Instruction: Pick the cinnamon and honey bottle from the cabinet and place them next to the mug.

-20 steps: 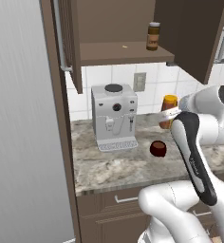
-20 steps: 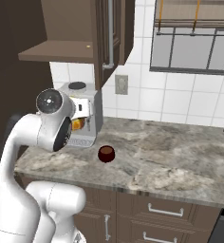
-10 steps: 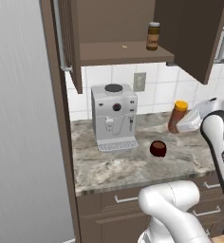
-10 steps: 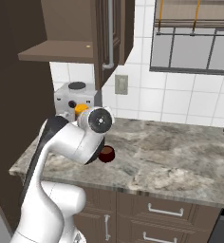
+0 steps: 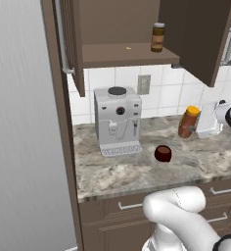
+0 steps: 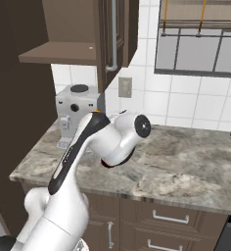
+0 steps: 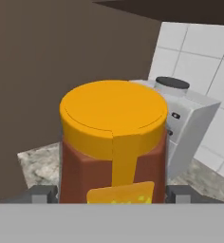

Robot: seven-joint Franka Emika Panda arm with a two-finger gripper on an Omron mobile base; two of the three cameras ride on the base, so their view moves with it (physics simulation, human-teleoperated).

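We see the honey bottle (image 7: 113, 147) held between the gripper (image 7: 112, 193) fingers, just above the counter (image 5: 137, 171) near the mug (image 5: 162, 153), and judge it light, rigid and slick, best gripped around its wider lower body.

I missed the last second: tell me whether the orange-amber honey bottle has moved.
Yes. In the left base view the honey bottle, in the hand, moved right, farther from the white coffee machine.

Two base views flank the counter (image 5: 122, 171); hand view sits close behind honey bottle (image 7: 113, 142).
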